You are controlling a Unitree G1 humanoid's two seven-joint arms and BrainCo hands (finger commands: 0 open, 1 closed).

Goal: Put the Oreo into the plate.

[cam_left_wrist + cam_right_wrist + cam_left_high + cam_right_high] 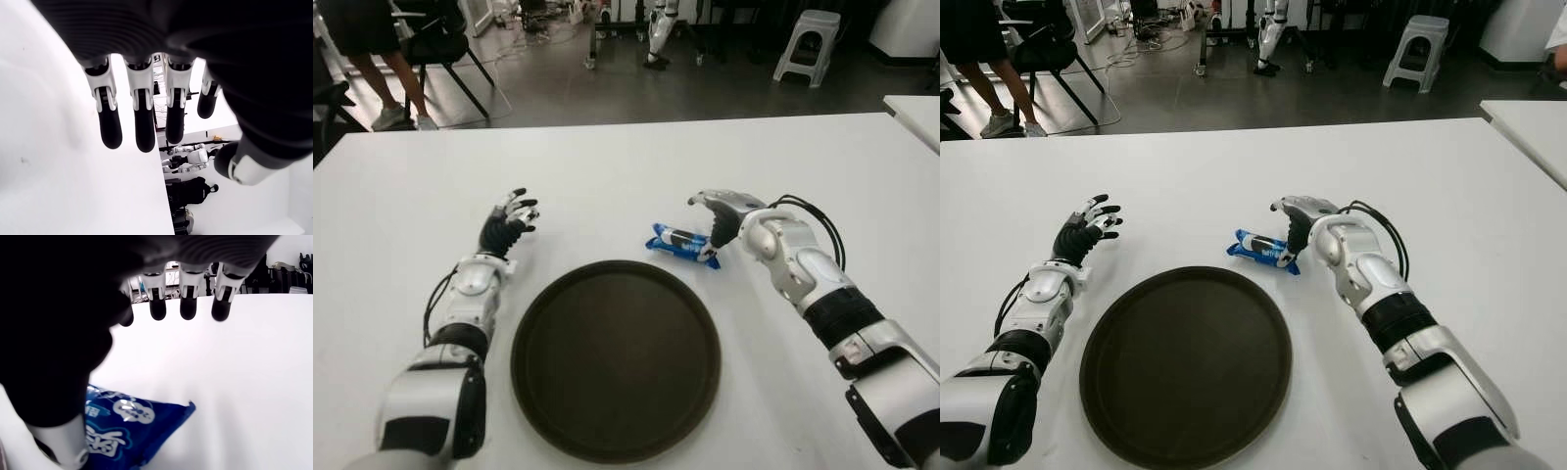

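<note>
In your eye views, the blue foil Oreo packet (682,243) lies on the white table (607,166), just beyond the round dark-brown plate (616,358). Your right hand (717,220) hovers over its end, fingers spread, while your left hand (509,223) shows left of the plate. The left wrist view shows its fingers (109,128) extended, holding nothing. The right wrist view shows fingertips (189,308) apart above the packet.

One blue Oreo pack (682,243), just beyond one dark round plate (616,359); two robot hands, left hand (509,224), right hand (722,212).

Robotics lab; another robot's legs (658,34), floor cables (1141,44), stool (808,44) behind white table (607,166).
</note>
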